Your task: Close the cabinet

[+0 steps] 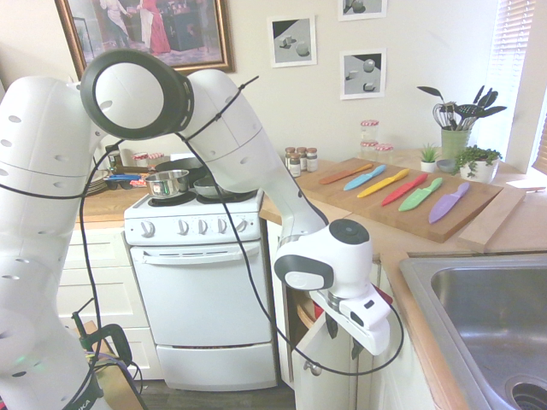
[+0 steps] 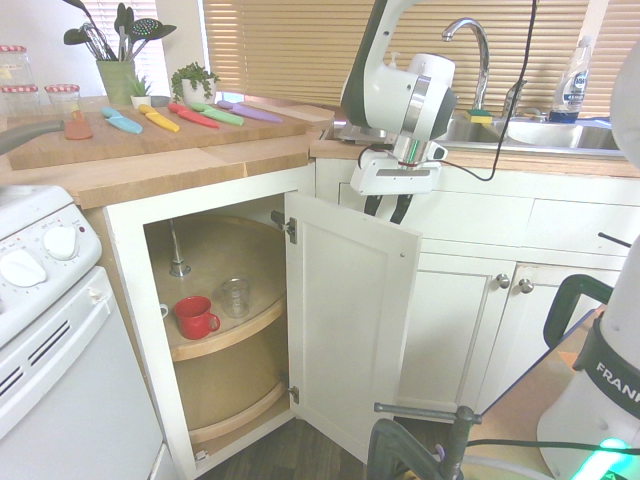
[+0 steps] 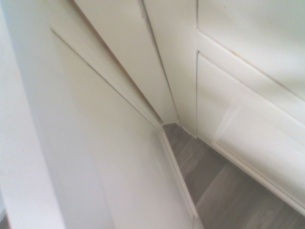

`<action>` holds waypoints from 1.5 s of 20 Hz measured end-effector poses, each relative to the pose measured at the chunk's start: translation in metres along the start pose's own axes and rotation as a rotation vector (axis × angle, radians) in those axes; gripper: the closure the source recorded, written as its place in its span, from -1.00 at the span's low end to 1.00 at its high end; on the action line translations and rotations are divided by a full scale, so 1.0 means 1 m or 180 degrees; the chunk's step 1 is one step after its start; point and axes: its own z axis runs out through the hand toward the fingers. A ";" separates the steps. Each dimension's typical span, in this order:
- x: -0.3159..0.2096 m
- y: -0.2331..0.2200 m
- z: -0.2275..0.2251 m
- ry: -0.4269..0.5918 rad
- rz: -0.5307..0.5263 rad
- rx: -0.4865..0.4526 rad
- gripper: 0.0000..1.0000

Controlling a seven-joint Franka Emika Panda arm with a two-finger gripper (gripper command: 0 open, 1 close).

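Observation:
The cabinet (image 2: 130,222) under the butcher-block top stands open. Its white door (image 2: 350,320) is swung far out on hinges at the right of the opening. Round wooden shelves inside hold a red mug (image 2: 195,317) and a clear cup (image 2: 235,297). My gripper (image 2: 386,207) hangs just behind the door's top edge, on its outer side, open with nothing between its dark fingers (image 2: 372,205). From the other side the gripper (image 1: 343,335) sits above the door (image 1: 329,371) and its small silver knob (image 1: 314,369). The wrist view shows the door panel (image 3: 95,143) very close.
A white oven (image 1: 201,290) stands beside the cabinet. A steel sink (image 1: 487,295) lies in the counter above my gripper. Shut cabinet doors with knobs (image 2: 500,282) run behind the open door. A board of coloured knives (image 1: 402,192) rests on the counter. Grey floor (image 3: 224,191) lies below.

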 end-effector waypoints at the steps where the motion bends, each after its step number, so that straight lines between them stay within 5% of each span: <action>1: 0.000 0.000 0.000 0.0000 -0.0002 0.0000 1.00; 23: -0.032 0.033 0.002 0.0217 -0.0195 -0.0231 1.00; 30: -0.073 0.004 -0.020 0.0309 -0.0483 -0.0312 1.00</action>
